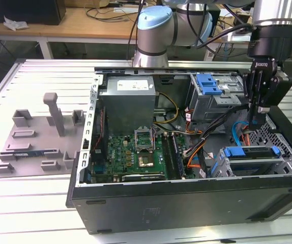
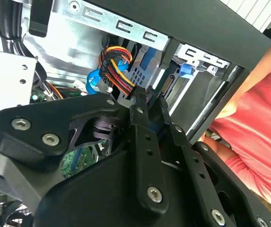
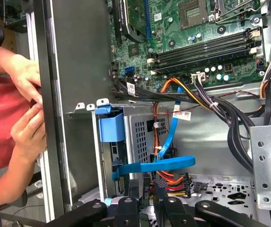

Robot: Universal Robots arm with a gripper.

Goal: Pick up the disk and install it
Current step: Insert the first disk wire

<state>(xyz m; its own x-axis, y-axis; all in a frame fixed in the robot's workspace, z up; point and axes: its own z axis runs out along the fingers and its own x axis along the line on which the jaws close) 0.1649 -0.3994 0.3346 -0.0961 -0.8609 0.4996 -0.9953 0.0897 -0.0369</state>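
Observation:
The disk [image 1: 250,152], silver with a blue frame, lies flat in the drive bay at the case's front right corner in the exterior view. My gripper [image 1: 256,122] hangs just above and behind it, fingers pointing down, close together and empty. In the first wrist view the fingertips [image 3: 133,202] stand by the bay's perforated wall [image 3: 142,135], near a black connector with coloured wires [image 3: 171,179] and a blue flat cable [image 3: 156,165]. In the second wrist view the same wired connector [image 2: 119,71] sits just past my fingers [image 2: 140,118].
The open computer case [image 1: 186,198] holds the motherboard [image 1: 130,152], power supply [image 1: 129,104] and a second cage with a blue latch [image 1: 209,84]. A person in red stands beyond the case's edge, hands in front of the body. A grey fixture plate [image 1: 34,137] lies at the exterior view's left.

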